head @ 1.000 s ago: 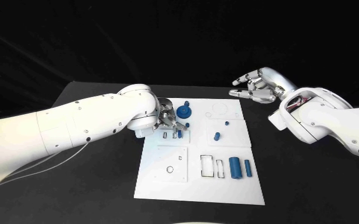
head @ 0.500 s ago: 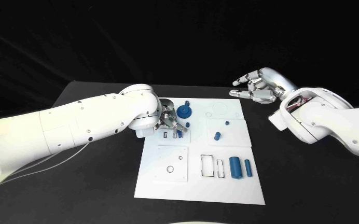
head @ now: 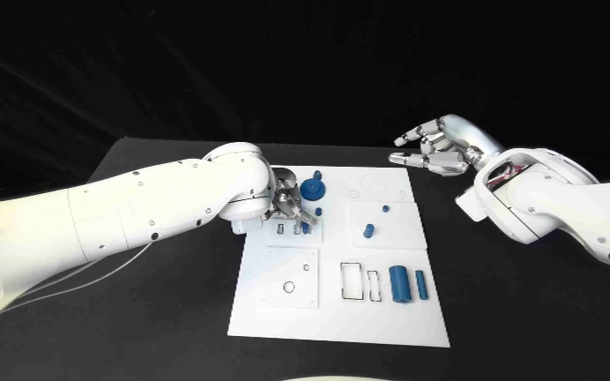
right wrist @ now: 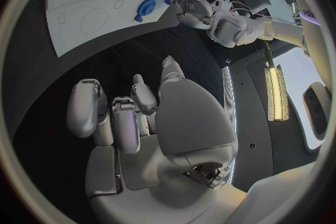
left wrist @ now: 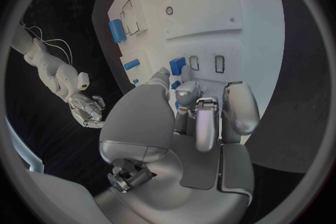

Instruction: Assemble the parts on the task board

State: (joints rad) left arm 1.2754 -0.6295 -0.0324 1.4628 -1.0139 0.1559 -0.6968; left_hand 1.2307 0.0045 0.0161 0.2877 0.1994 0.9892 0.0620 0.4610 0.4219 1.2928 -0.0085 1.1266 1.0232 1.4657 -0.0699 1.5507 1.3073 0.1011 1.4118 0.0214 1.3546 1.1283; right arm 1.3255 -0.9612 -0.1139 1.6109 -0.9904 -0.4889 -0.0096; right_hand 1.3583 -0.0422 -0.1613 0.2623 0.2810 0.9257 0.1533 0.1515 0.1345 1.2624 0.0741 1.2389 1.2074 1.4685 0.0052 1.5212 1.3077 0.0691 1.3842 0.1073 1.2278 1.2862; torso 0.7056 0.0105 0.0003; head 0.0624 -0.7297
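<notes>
Fingers of the left hand (head: 282, 207) curl down onto the upper left section of the task board (head: 295, 310), and in the left wrist view their tips are close to a small blue part (left wrist: 178, 65) beside two narrow rectangular slots (left wrist: 207, 63); we judge this part to be not yet pinched, though the contact itself is partly hidden. Fingers of the right hand (head: 439, 151) are loosely bent and apart, holding nothing, and hover above the dark surface (head: 152, 310) just beyond the far right corner of the board. We read the task as partly complete. A round blue part (head: 311, 190) stands near the far edge of the board, and a small blue peg (head: 368, 231) stands in the middle right panel. Two blue cylinders, one thick (head: 399, 284) and one thin (head: 420, 286), lie loose on the near right area beside two outlined rectangular recesses (head: 361, 283), which we judge unfilled. A round hole (head: 288, 287) in the near left panel also appears vacant. We find no brand, label or legible writing on the board, the parts or the arms.
</notes>
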